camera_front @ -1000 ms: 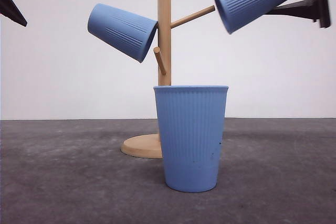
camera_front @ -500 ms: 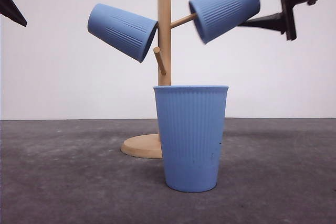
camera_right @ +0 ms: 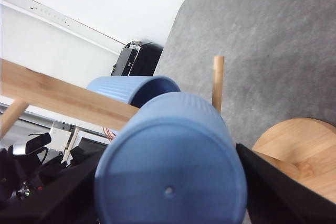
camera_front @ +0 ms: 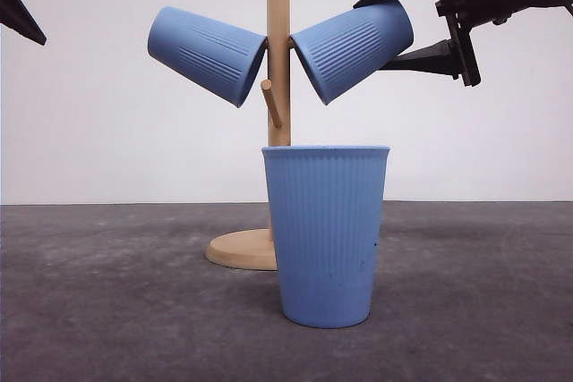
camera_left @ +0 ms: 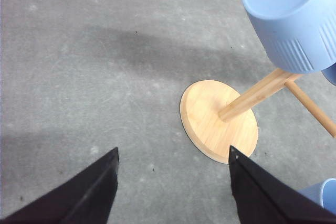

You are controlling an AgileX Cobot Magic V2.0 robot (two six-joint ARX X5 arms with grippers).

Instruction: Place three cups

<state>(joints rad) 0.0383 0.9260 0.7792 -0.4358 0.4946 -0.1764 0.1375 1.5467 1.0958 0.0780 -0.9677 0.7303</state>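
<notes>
Right gripper [camera_front: 407, 38] is what we see first: black fingers [camera_front: 421, 58] clamped on either side of the base end of the right cup [camera_front: 351, 47], so it is closed on that cup. In the front view the cup is tilted, mouth pointing down toward the wooden rack [camera_front: 279, 60], rim right at the post and sitting over the right-hand peg, so the peg is hidden. We can't tell if the cup's weight is on the peg or on the fingers. In the right wrist view we look straight at the flat round base of this cup [camera_right: 170, 174], with dark finger surfaces on both sides of it, the post crossing behind it and the rack's round foot [camera_right: 299, 153] beyond.

Left gripper [camera_left: 170, 187] is spread wide with nothing between its fingers [camera_left: 79, 195]; we see bare grey table [camera_left: 79, 61] in the gap, and the rack's base disc [camera_left: 218, 121] just past the fingertips. In the front view we only get a dark tip at the upper left edge, well apart from the rack.

Left cup [camera_front: 208, 54] hangs mouth-down and tilted on the left side of the post, rim against it. From the left wrist camera we see its base and ribbed wall [camera_left: 294, 19] above the post.

Third cup [camera_front: 326, 234] stands upright on the table, nearest the camera, in front of the rack's foot and partly covering it. One short free peg [camera_front: 271, 103] sticks out below the two hung cups.
</notes>
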